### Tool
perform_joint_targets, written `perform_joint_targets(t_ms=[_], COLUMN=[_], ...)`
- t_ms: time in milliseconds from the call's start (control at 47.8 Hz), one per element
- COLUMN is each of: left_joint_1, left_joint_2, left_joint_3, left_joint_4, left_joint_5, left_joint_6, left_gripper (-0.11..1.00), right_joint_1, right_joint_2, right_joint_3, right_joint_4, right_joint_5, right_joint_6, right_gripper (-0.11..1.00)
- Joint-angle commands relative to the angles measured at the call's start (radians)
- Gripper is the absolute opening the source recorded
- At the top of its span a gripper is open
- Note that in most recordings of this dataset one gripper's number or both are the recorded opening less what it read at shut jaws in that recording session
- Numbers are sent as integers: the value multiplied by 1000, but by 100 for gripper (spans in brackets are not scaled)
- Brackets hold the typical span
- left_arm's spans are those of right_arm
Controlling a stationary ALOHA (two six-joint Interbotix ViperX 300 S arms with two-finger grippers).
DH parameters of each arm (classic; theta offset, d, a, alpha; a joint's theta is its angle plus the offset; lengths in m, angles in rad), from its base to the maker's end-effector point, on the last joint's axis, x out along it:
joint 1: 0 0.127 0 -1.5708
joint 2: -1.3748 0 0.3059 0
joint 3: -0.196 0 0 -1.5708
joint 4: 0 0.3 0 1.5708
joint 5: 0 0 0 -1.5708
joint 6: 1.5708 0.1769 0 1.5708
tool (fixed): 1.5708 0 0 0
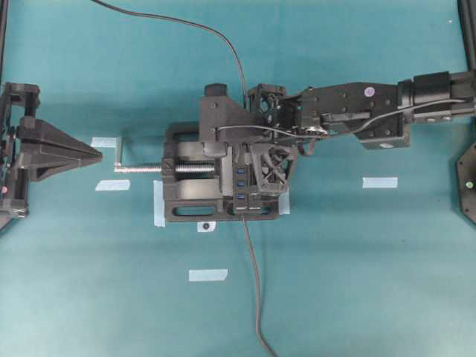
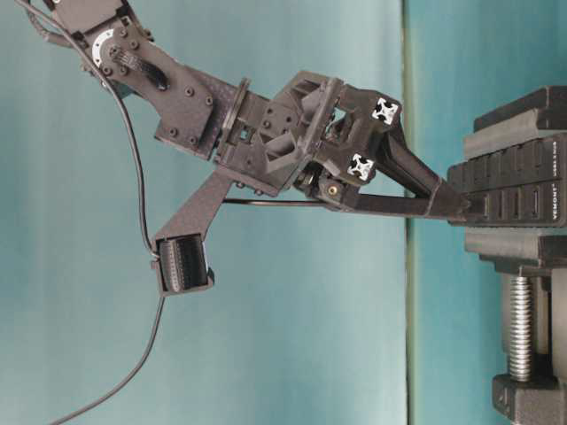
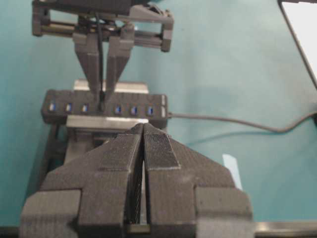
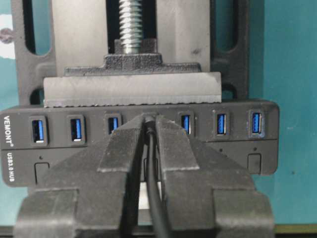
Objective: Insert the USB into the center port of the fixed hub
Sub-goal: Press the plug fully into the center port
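Observation:
The fixed hub (image 4: 223,148) is a long black bar with blue slots, clamped in the vise; it also shows in the overhead view (image 1: 242,199). My right gripper (image 4: 148,121) is shut on the USB plug (image 4: 149,118), its dark cable (image 4: 154,198) running back between the fingers. The plug's end sits at the fourth slot, the center port, which it hides. I cannot tell how deep it is. In the left wrist view the plug (image 3: 101,101) meets the hub (image 3: 133,110) between the right fingers. My left gripper (image 3: 143,128) is shut and empty, well left of the vise (image 1: 95,155).
The black vise (image 1: 186,204) with its silver screw (image 1: 137,169) holds the hub. The hub's own lead (image 1: 255,297) runs toward the front edge. The USB cable (image 1: 223,39) trails to the back. Tape strips (image 1: 207,274) lie on the teal table.

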Motion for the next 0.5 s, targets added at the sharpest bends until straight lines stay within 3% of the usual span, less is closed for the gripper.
perform_joint_targets(t_ms=[0,481], left_joint_1=[-2,-2], left_joint_2=[5,5], left_joint_3=[-12,-14], left_joint_4=[0,0], left_joint_5=[-5,-5], left_joint_6=[-2,-2], left_gripper=[0,0], right_joint_1=[-2,6], right_joint_2=[-3,14], right_joint_3=[-2,-5], right_joint_4=[-2,5], right_joint_5=[5,8], right_joint_6=[-11,-12], right_gripper=[7,7])
